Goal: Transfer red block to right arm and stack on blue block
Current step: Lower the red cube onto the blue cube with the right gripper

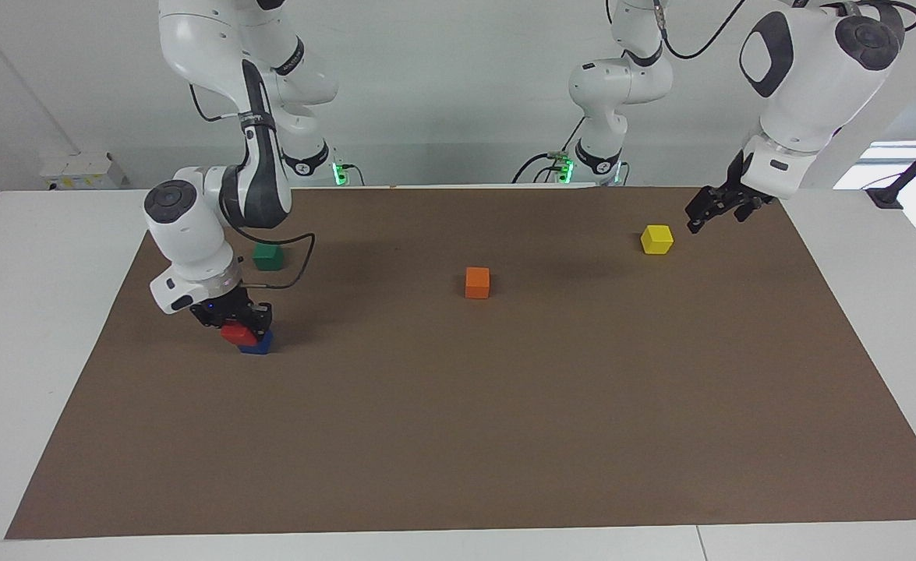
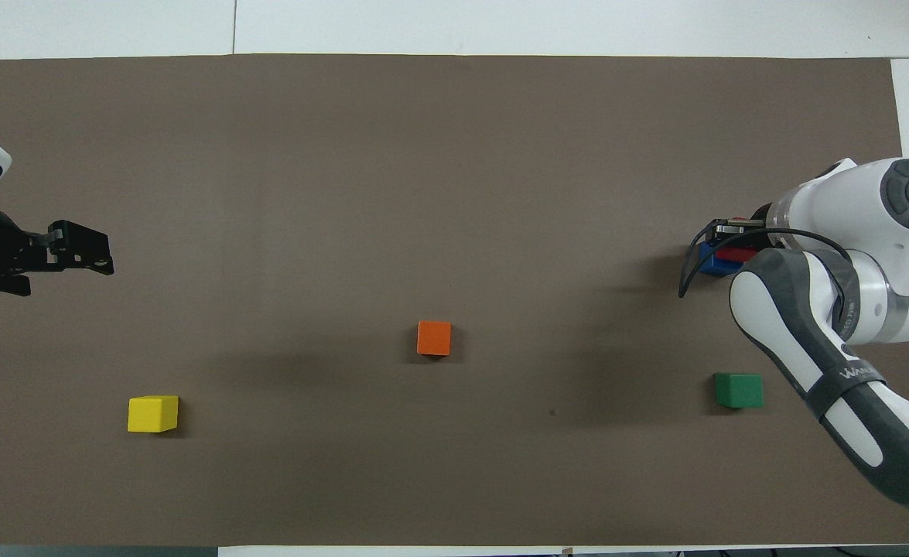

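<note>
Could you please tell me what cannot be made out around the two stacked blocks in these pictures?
- Overhead view: the right arm's wrist covers most of the red block and part of the blue block.
- Facing view: the right gripper hides the red block's top; the red block overlaps the blue block's upper edge, so contact cannot be confirmed.
- Overhead view: the picture's edge cuts off the left gripper arm's wrist.
</note>
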Motion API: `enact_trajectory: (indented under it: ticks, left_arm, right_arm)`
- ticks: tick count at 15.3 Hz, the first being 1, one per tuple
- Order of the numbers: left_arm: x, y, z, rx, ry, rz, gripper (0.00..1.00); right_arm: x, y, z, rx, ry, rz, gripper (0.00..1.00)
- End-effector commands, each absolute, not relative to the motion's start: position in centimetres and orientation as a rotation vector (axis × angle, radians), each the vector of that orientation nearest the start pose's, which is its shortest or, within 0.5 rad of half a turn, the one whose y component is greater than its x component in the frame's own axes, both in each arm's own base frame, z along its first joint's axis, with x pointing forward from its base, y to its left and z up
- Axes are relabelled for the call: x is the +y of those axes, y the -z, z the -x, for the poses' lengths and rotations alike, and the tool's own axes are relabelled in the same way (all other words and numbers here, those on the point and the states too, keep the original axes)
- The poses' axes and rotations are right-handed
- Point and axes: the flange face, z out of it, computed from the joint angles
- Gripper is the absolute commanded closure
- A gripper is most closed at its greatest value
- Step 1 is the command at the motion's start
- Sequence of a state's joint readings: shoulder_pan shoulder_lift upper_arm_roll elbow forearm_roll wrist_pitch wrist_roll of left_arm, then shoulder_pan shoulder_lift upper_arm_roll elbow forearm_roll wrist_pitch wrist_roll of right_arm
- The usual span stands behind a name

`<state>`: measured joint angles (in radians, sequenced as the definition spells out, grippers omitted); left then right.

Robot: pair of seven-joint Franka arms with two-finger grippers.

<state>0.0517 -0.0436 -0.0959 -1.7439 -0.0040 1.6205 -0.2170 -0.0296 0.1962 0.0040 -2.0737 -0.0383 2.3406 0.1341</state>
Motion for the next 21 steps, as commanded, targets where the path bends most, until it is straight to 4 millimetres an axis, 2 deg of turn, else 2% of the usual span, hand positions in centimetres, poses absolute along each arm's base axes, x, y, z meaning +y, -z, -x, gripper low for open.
enact_trajectory:
  ticks: [1, 6, 14, 15, 16, 17, 18, 20, 21]
  left_arm:
    - [-3.0, -57.6, -54.8, -0.231, -0.1, 3.114, 0.0]
    - [-2.6, -57.4, -54.6, -0.251, -0.103, 3.113, 0.0]
    - [-2.5, -57.4, -54.6, -0.26, -0.103, 3.112, 0.0]
    - [-2.5, -57.4, -54.6, -0.262, -0.103, 3.112, 0.0]
    - [-2.5, -57.4, -54.6, -0.262, -0.103, 3.112, 0.0]
    - [-2.5, -57.4, -54.7, -0.26, -0.101, 3.113, 0.0]
    - [-2.5, -57.4, -54.7, -0.262, -0.098, 3.113, 0.0]
    - [-2.5, -57.4, -54.7, -0.26, -0.094, 3.113, 0.0]
    - [-2.5, -57.4, -54.7, -0.26, -0.091, 3.114, 0.0]
  right_arm:
    - [-1.5, -33.8, -57.8, 0.197, 0.124, 3.175, 1.0]
    - [-2.1, -33.2, -57.2, 0.131, 0.102, 3.181, 1.0]
    - [-2.5, -33.2, -57.2, 0.14, 0.099, 3.181, 1.0]
    - [-2.4, -33.2, -57.2, 0.143, 0.1, 3.181, 0.89]
    - [-2.2, -33.3, -57.3, 0.14, 0.102, 3.181, 0.72]
    - [-2.0, -33.3, -57.3, 0.138, 0.102, 3.181, 0.49]
    - [-2.0, -33.3, -57.2, 0.138, 0.1, 3.181, 0.32]
    - [-1.9, -33.4, -57.3, 0.133, 0.105, 3.18, 0.1]
    - [-1.9, -33.4, -57.3, 0.138, 0.103, 3.181, 0.02]
